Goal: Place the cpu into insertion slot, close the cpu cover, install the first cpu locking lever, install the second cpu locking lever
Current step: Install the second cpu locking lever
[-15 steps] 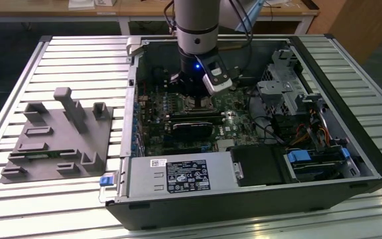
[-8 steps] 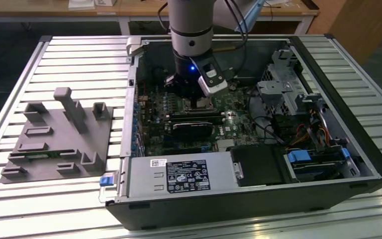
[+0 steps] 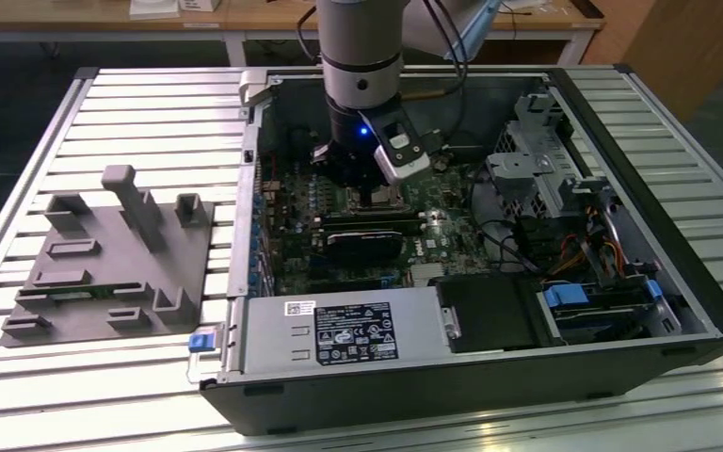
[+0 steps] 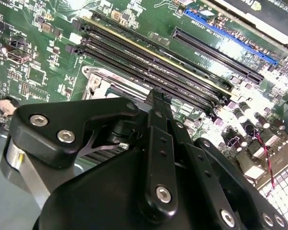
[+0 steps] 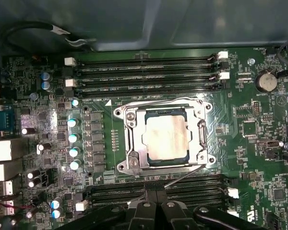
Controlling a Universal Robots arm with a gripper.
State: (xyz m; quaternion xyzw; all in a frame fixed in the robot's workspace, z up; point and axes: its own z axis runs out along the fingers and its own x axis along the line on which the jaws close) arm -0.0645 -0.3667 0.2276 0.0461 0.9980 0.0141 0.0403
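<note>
In the first wrist view the cpu [image 5: 165,137], a pale tan-silver square, lies in the insertion slot [image 5: 117,112]. The silvery cpu cover [image 5: 133,139] is down around it, with the chip showing through its window. One wire locking lever [image 5: 158,101] runs flat along one side of the socket. The other lever [image 5: 185,176] slants away from the socket corner, and its free end reaches my fingertips. My gripper [image 5: 156,190] is shut, fingers pressed together beside the socket. It shows too in the second wrist view [image 4: 156,96] and low over the board in the exterior view [image 3: 372,188].
Long black memory slots [image 5: 144,76] flank the socket on both sides. A black card with a fan [image 3: 361,247] sits just in front of the socket in the open computer case [image 3: 462,377]. A grey fixture [image 3: 110,254] rests on the slatted table at the exterior view's left.
</note>
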